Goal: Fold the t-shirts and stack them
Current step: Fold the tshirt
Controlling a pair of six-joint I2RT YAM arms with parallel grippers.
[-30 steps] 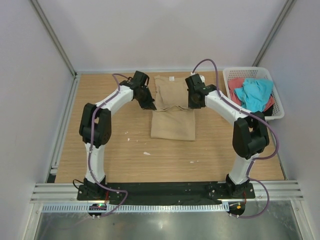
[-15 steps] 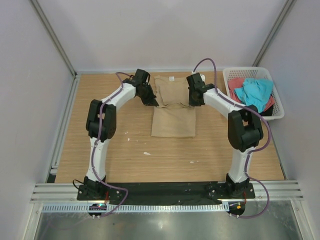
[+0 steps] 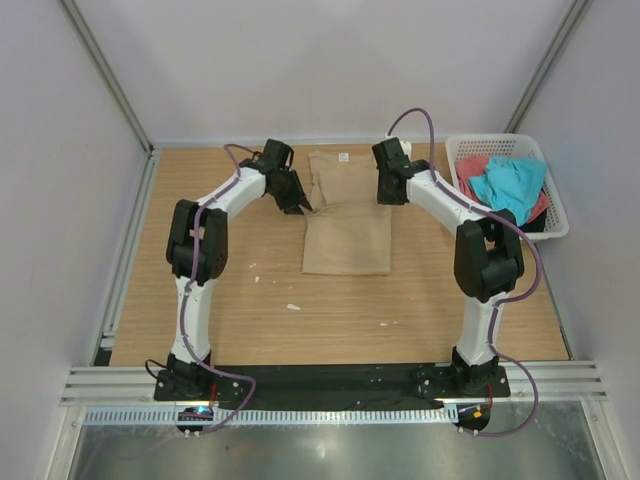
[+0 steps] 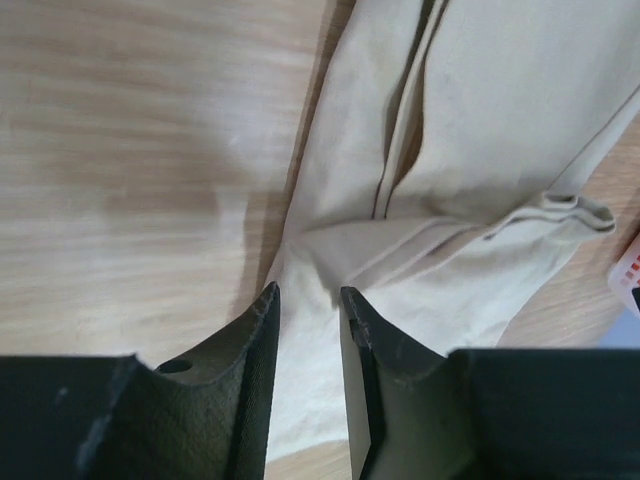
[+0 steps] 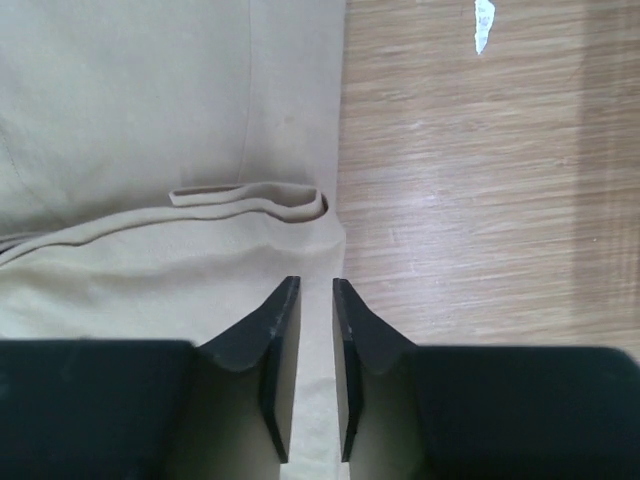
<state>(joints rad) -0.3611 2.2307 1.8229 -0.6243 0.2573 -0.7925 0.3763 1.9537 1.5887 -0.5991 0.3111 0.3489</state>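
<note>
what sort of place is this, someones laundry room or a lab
Most likely a robot lab test cell, not a home: two robot arms mounted at a wooden table, plain white panels boxing it in, a basket of shirts alongside.

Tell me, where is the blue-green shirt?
In the top view, the turquoise shirt lies in the white basket at the far right corner of the table, on top of the coral-red shirt.

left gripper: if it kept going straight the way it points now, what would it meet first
The tan t-shirt: the left gripper points at its folded side edge, just past the slightly parted fingertips. How far off the cloth is remains unclear.
</note>
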